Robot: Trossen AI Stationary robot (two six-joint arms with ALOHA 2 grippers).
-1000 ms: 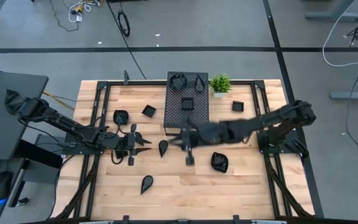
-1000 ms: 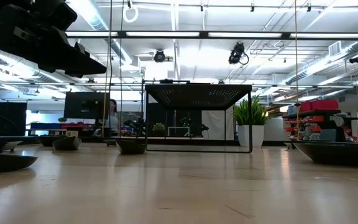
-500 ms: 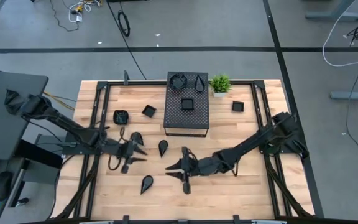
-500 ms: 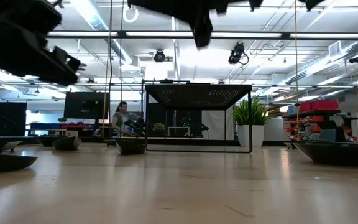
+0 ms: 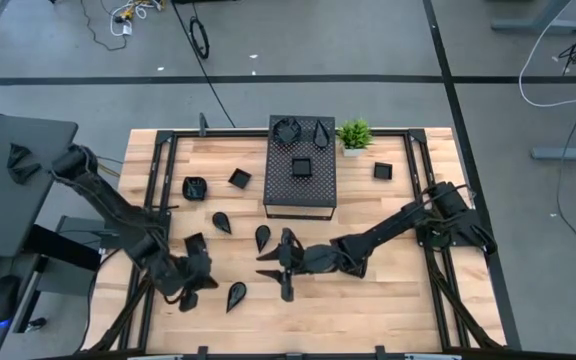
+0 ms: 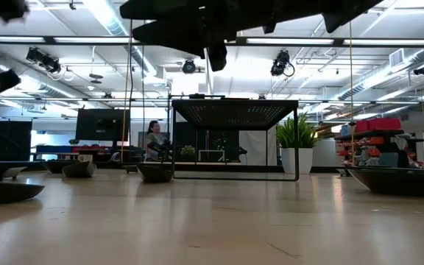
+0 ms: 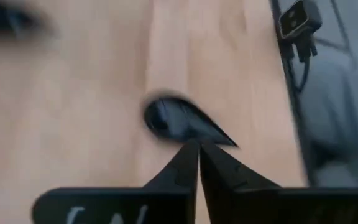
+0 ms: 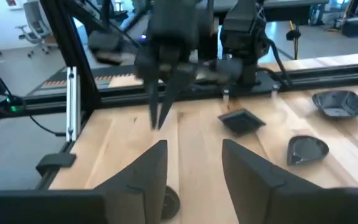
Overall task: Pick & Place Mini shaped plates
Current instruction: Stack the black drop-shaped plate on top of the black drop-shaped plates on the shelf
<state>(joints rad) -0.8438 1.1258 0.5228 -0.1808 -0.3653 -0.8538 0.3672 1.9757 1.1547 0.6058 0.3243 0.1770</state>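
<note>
High view: glossy black mini shaped plates [image 5: 236,294] in teardrop and square shapes lie scattered on the pale wood-plank surface [image 5: 388,290]; three more sit atop the perforated black box [image 5: 301,180]. Left gripper [image 5: 190,292] jaws closed and empty beside a teardrop; right gripper [image 5: 276,268] jaws open, empty, mid-surface.

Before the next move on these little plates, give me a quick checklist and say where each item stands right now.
1. Left gripper open for a pick: not ok. Its fingers are shut with nothing between them.
2. Target ahead of the left gripper: ok. A teardrop plate lies just past the tips.
3. Left tips clear of that plate: cannot tell.
4. Right gripper open and empty: ok. It hangs over the table's middle.
5. Room on the box: ok. Three plates sit on it, with bare top left.
</note>
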